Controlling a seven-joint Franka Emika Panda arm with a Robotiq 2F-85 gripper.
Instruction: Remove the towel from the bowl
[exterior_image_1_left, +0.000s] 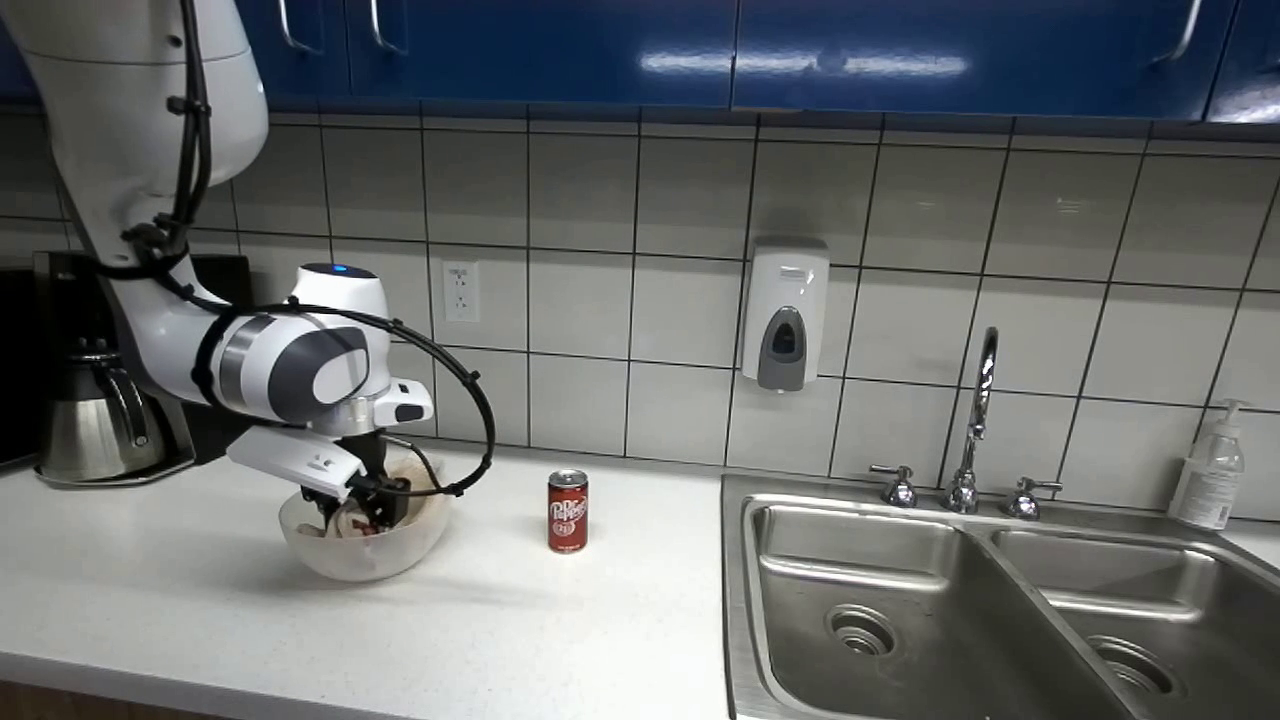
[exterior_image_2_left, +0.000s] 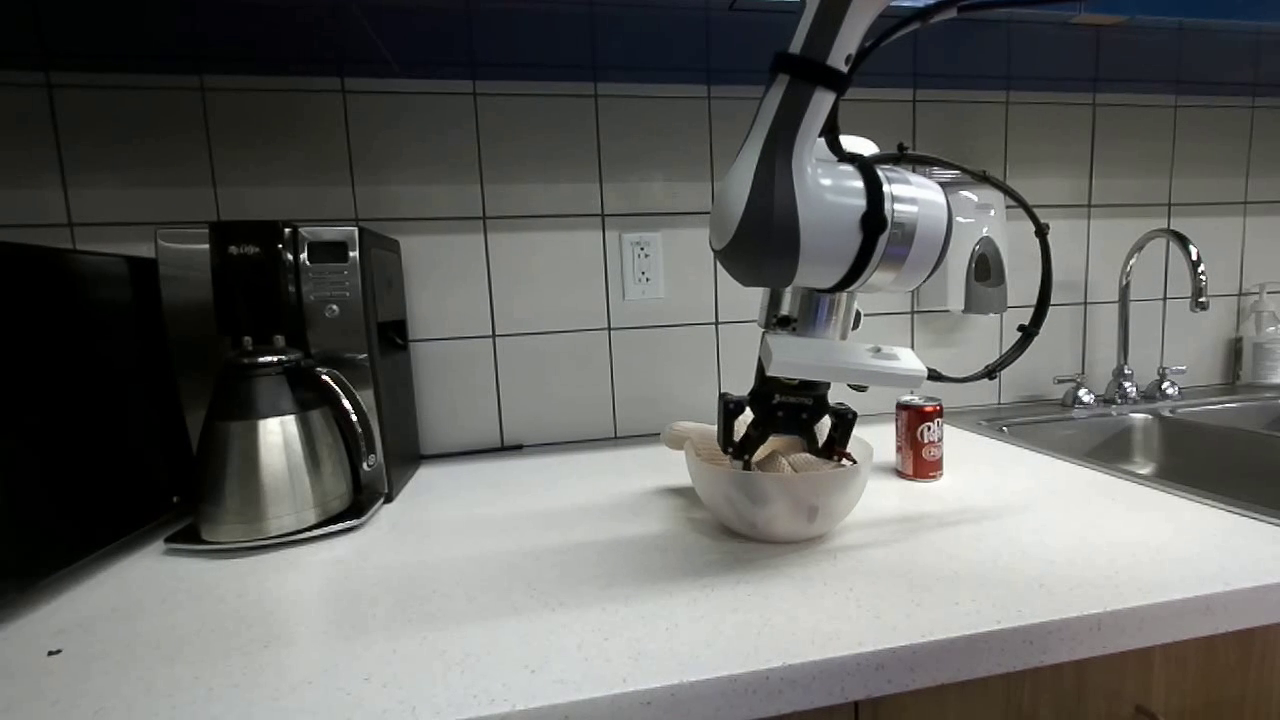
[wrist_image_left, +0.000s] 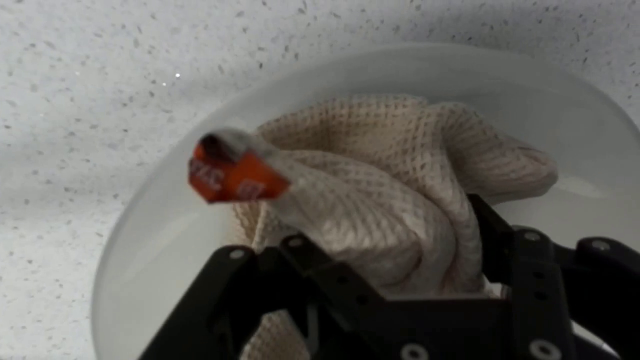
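A beige, waffle-textured towel (wrist_image_left: 350, 200) lies bunched in a translucent white bowl (exterior_image_2_left: 780, 508). The bowl stands on the counter and also shows in an exterior view (exterior_image_1_left: 365, 562). Part of the towel (exterior_image_2_left: 690, 436) hangs over the bowl's rim. A red-orange tag (wrist_image_left: 235, 177) sticks up from the towel in the wrist view. My gripper (exterior_image_2_left: 790, 458) points down into the bowl, with its fingers spread apart on either side of a towel fold. It also shows in the wrist view (wrist_image_left: 390, 245). The fingertips are partly hidden by the towel and the bowl wall.
A red soda can (exterior_image_1_left: 567, 515) stands close beside the bowl, on the sink side. A steel double sink (exterior_image_1_left: 740, 600) with a faucet (exterior_image_1_left: 970, 430) is set into the counter (exterior_image_2_left: 560, 600). A coffee maker with a steel carafe (exterior_image_2_left: 275, 460) stands on the opposite side.
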